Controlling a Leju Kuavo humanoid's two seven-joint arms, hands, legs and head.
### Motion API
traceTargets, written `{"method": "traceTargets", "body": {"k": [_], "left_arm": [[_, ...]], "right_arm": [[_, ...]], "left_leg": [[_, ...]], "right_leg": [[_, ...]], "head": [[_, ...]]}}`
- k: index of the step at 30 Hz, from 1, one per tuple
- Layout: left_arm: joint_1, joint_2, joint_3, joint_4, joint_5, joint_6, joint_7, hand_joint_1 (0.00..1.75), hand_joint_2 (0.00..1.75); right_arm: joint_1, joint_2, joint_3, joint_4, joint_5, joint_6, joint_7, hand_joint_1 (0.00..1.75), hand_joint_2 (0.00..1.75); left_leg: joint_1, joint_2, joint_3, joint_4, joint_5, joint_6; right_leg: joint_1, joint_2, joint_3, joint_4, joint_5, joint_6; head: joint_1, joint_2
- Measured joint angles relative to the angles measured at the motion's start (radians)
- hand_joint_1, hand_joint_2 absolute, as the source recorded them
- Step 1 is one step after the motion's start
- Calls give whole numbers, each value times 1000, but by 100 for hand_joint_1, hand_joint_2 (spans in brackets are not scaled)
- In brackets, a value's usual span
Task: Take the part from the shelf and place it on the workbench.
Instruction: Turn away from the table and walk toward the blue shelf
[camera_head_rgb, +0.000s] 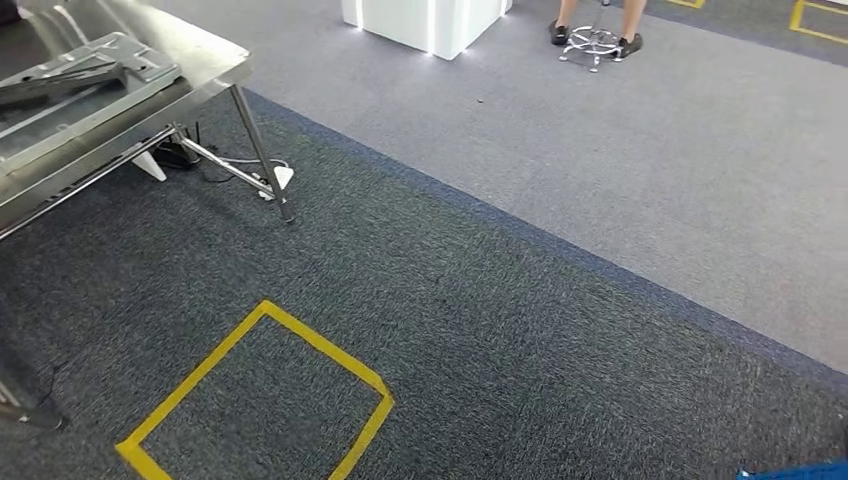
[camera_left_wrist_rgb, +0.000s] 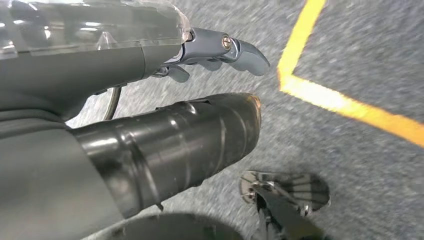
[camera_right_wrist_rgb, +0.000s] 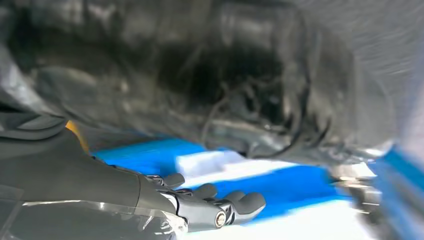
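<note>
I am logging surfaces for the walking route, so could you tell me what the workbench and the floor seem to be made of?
The workbench looks like bare brushed metal, probably steel: grey sheen and thin shiny legs. The floor looks like short-pile carpet, with speckled matte texture in two greys.

1. A table (camera_head_rgb: 190, 55) stands at the far left, with a metal part (camera_head_rgb: 85, 70) lying on its top.
2. Cables (camera_head_rgb: 245, 170) lie on the floor under the table, beside its leg (camera_head_rgb: 262, 155).
3. A taped square (camera_head_rgb: 262, 400) lies on the floor in front of the table, nearer the robot.
4. A white block (camera_head_rgb: 425, 22) stands far back, right of the table.
5. A stool base (camera_head_rgb: 592, 42) sits right of the block, between a person's feet (camera_head_rgb: 628, 44).
6. The left hand (camera_left_wrist_rgb: 220, 50) hangs above the floor, near a corner of tape (camera_left_wrist_rgb: 310, 90).
</note>
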Motion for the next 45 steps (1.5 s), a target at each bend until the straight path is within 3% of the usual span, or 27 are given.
{"method": "traceTargets", "body": {"k": [2,4,6,8,10,11,12,15,17,19,21,23,25,26,27,28,30,32,34,35,37,39,40,41,42,43,45], "left_arm": [[-3,0,3,0,2,0,-2,0,0],[-8,-2,6,0,3,0,-4,0,0],[-10,-5,10,0,4,1,-5,0,0],[-7,-7,16,0,4,1,-6,0,0],[-4,-7,20,0,4,2,-5,0,0],[-3,-7,21,0,3,3,-4,0,0],[-4,-7,21,0,3,4,-4,0,0],[-8,-7,21,0,-2,6,-4,0,0],[-10,-7,21,0,-4,8,-6,0,0],[-15,-7,21,0,-5,9,-8,0,0],[-17,-7,21,0,-7,9,-9,0,0],[-16,-7,21,0,-10,9,-8,0,0],[-12,-6,21,0,-13,9,-7,0,0],[-10,-6,22,0,-14,9,-6,0,0],[-9,-6,22,0,-14,9,-6,0,0],[-8,-6,22,0,-14,9,-5,0,0],[-8,-4,22,0,-15,9,-5,0,0],[-8,-2,22,0,-15,9,-4,0,0],[-9,0,22,0,-15,9,-4,0,0],[-10,1,22,0,-15,8,-4,0,0],[-10,3,23,0,-15,6,-7,0,0],[-9,4,23,0,-15,4,-9,0,0],[-7,5,23,0,-15,2,-9,0,0],[-7,6,23,0,-15,1,-9,0,0],[-7,6,23,0,-15,1,-9,0,0],[-8,7,23,0,-15,0,-9,0,0],[-9,7,23,0,-16,0,-9,0,0]], "right_arm": [[-20,-4,-41,56,16,-25,33,0,0],[-30,-12,-81,116,59,-73,92,0,0],[-39,-20,-124,189,150,-126,179,0,0],[-54,-22,-171,252,265,-150,272,0,0],[-69,-21,-218,308,368,-152,340,0,0],[-73,-21,-238,338,409,-152,363,0,0],[-76,-21,-254,370,444,-152,377,0,0],[-88,-23,-275,457,508,-151,376,0,0],[-98,-24,-275,498,536,-147,370,0,0],[-103,-27,-274,531,558,-139,367,0,0],[-106,-30,-273,557,569,-129,363,0,0],[-111,-31,-271,577,580,-119,361,0,0],[-113,-34,-266,592,594,-113,362,0,0],[-114,-35,-264,599,599,-112,362,0,0],[-114,-35,-261,605,603,-110,364,0,0],[-114,-36,-258,612,607,-108,368,0,0],[-114,-36,-251,625,617,-98,379,0,0],[-115,-36,-244,634,629,-85,389,0,0],[-112,-36,-236,641,642,-74,396,0,0],[-110,-36,-232,643,648,-68,398,0,0],[-110,-37,-224,647,659,-60,403,0,0],[-112,-37,-214,651,672,-55,410,0,0],[-113,-38,-209,652,681,-54,415,0,0],[-112,-39,-203,654,689,-55,420,0,0],[-111,-41,-197,655,696,-56,425,0,0],[-109,-43,-193,655,701,-56,429,0,0],[-108,-47,-186,657,710,-56,438,0,0]], "left_leg": [[-2,-28,12,-39,3,8],[-4,-7,18,-47,8,20],[-1,19,26,-62,17,34],[-2,50,29,-69,19,40],[-5,83,30,-69,16,41],[-6,98,31,-69,14,41],[-6,112,33,-69,12,39],[-9,143,44,-68,2,27],[-10,159,50,-69,-5,14],[-8,171,60,-70,-10,1],[-4,143,55,-38,-37,-8],[-2,93,10,68,-100,-11],[-2,72,-51,192,-148,-12],[-2,70,-66,216,-145,-11],[-2,68,-63,200,-121,-9],[-2,62,-43,147,-81,-7],[-1,18,6,16,-15,-1],[-4,-13,24,-42,3,4],[-7,2,26,-46,6,12],[-6,14,29,-52,10,20],[-3,40,34,-66,19,34],[-6,68,35,-70,21,40],[-7,84,35,-70,19,40],[-8,98,36,-69,18,40],[-9,112,37,-69,15,40],[-9,124,40,-69,13,38],[-11,144,48,-69,6,31]], "right_leg": [[-4,25,-12,10,-3,14],[-10,37,-18,9,-1,28],[-8,-8,-36,47,-25,36],[-7,-71,-93,159,-85,42],[-10,-92,-152,267,-123,48],[-12,-97,-158,277,-116,49],[-14,-103,-142,245,-90,49],[-11,-151,-37,49,-3,40],[-3,-164,-15,3,7,29],[-1,-144,-13,-1,9,16],[-5,-126,-6,-11,16,1],[-5,-109,-3,-16,19,-9],[-1,-84,-5,-14,19,-14],[1,-70,-5,-13,19,-14],[2,-55,-5,-10,18,-14],[2,-41,-4,-6,17,-13],[1,-17,-9,5,12,-6],[-1,2,-19,14,10,5],[-4,21,-26,12,14,19],[-4,15,-28,15,12,24],[-3,-32,-54,68,-23,32],[-3,-83,-115,193,-87,40],[-6,-91,-146,253,-109,43],[-8,-95,-162,286,-113,45],[-10,-99,-158,278,-98,47],[-11,-106,-133,231,-67,47],[-7,-144,-56,88,-6,40]], "head": [[0,0],[0,0],[4,0],[7,0],[7,0],[7,0],[7,0],[7,0],[7,0],[6,0],[6,0],[5,0],[5,0],[5,0],[5,0],[5,0],[5,0],[5,0],[5,0],[6,0],[7,0],[7,0],[7,0],[7,0],[7,0],[7,0],[7,0]]}}
